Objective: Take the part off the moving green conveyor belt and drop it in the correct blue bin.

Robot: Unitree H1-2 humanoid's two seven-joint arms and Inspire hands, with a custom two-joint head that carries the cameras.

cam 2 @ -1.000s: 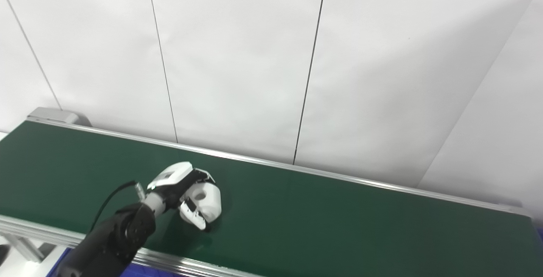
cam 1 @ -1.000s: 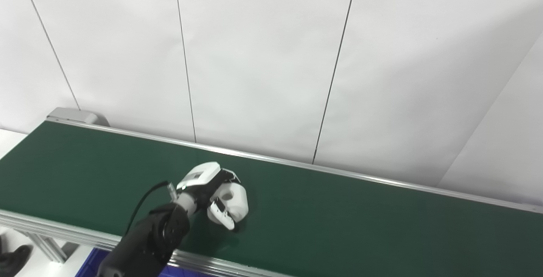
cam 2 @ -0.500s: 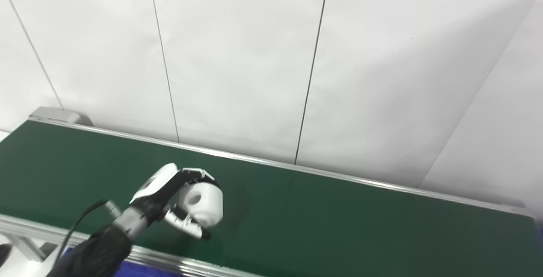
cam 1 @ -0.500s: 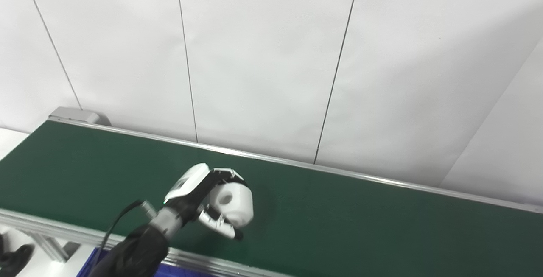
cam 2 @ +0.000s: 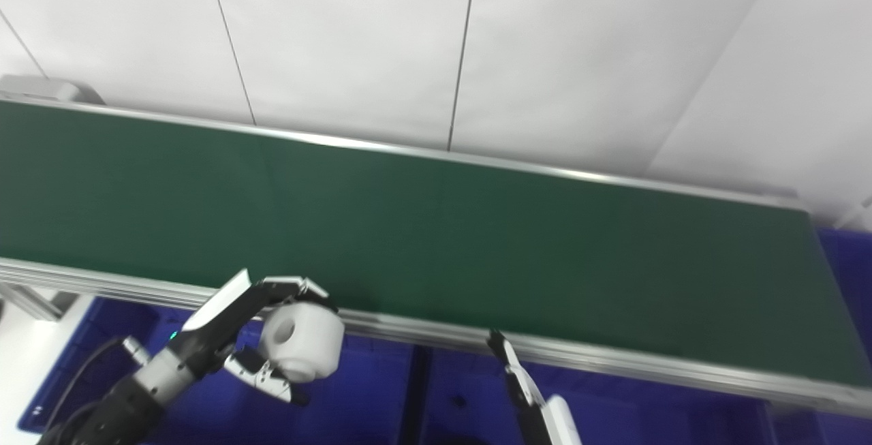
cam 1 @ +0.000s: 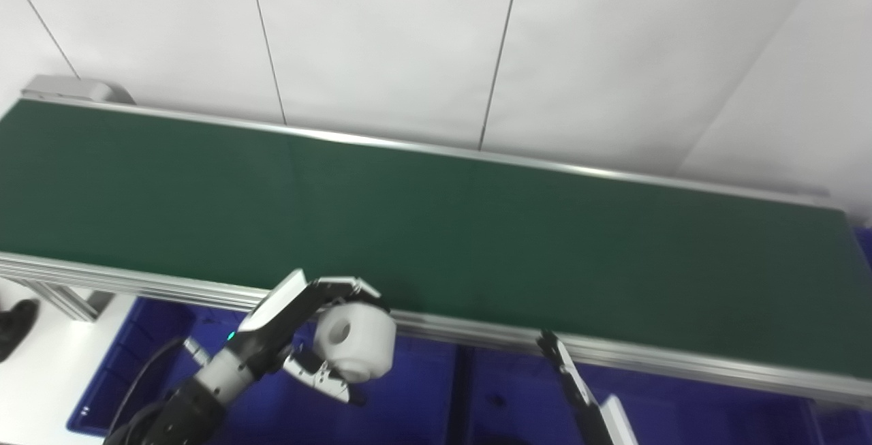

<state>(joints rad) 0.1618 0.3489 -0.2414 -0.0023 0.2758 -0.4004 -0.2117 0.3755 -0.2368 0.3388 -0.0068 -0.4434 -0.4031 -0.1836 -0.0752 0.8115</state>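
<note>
Part: a white, smooth, squat cylinder [cam 1: 355, 341] with a round hole in its near face, held in the air in front of the belt's near rail, over the blue bin below.
Left hand: [cam 1: 310, 336] wrapped around the part, fingers [cam 1: 340, 286] curled over its top and the thumb under it; white shell, black joints, a black forearm with a loose cable.
Right hand: [cam 1: 575, 390] only a dark, slim finger pointing up and a bit of white shell show at the bottom edge; whether it is wide or closed, I cannot tell.
Bins: [cam 1: 419, 390] deep blue plastic, set side by side below the belt's near edge; a dark divider runs between two of them just right of the part.
Belt: [cam 1: 477, 227] flat, matte dark green, running across the whole frame, bare, framed by ribbed aluminium rails [cam 1: 647, 356].
View difference: the right eye view shows more of the right hand's white shell [cam 2: 562, 424]; the left eye view shows a black shoe [cam 1: 15, 319] on the floor at the far left, out of the other's frame.
Room: white wall panels [cam 1: 381, 36] with thin dark seams behind the belt; a grey end cap [cam 1: 65, 87] at the belt's far-left corner; pale floor at lower left.
</note>
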